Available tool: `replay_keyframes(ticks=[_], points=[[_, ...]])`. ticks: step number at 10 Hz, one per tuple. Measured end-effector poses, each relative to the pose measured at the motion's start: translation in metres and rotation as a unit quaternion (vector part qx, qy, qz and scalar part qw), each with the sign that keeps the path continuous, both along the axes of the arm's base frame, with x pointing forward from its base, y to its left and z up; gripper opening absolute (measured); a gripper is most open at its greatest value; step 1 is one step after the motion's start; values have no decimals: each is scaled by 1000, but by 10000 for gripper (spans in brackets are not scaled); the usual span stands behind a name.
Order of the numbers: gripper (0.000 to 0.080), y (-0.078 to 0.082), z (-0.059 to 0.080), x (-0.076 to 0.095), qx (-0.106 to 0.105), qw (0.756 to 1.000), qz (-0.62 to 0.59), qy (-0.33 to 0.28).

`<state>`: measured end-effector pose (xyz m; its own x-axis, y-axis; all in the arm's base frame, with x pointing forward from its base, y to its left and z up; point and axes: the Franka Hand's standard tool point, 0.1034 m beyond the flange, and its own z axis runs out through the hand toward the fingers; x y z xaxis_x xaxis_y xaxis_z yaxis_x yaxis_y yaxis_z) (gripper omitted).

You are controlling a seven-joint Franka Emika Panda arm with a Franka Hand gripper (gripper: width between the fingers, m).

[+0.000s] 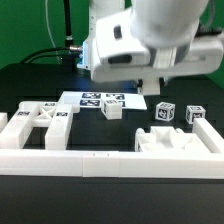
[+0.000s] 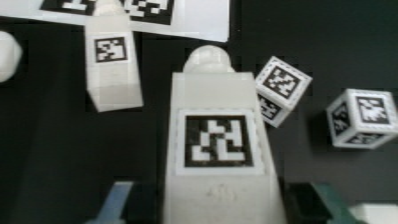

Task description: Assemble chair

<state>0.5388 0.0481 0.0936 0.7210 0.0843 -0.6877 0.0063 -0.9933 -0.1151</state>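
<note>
The chair is loose white tagged pieces. In the wrist view my gripper [image 2: 217,200] is shut on a white bar [image 2: 217,125] with a rounded tip and a square tag; one finger [image 2: 125,200] presses each of its sides. A second tagged bar [image 2: 111,62] lies beside it. Two small tagged blocks [image 2: 281,86] [image 2: 365,116] lie on the other side. In the exterior view the jaws' tips and the held bar show just below the arm's housing. A small block [image 1: 113,110] and two cubes [image 1: 163,113] [image 1: 196,114] lie on the black table.
The marker board [image 1: 100,98] lies mid-table behind the small block. A white frame of two thick bars joined by an X-shaped brace [image 1: 38,120] lies at the exterior view's left. A notched white piece [image 1: 175,146] lies at its right. The long white border rail [image 1: 70,162] runs along the front.
</note>
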Motion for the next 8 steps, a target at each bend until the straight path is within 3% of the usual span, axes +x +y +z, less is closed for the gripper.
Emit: replay_keyframes(ticks=[1,3,5,6,8], points=[[287,0,-8,11,-3,998,-5,-59],[287,-1,-8,12,-6,993,-10,-120],[287,-2,-9,23,-10,978,-17,-207],[287,-3,-4,28,-9,972,-14,-236],[287,-1,33,51,-6,957,-13,-290]])
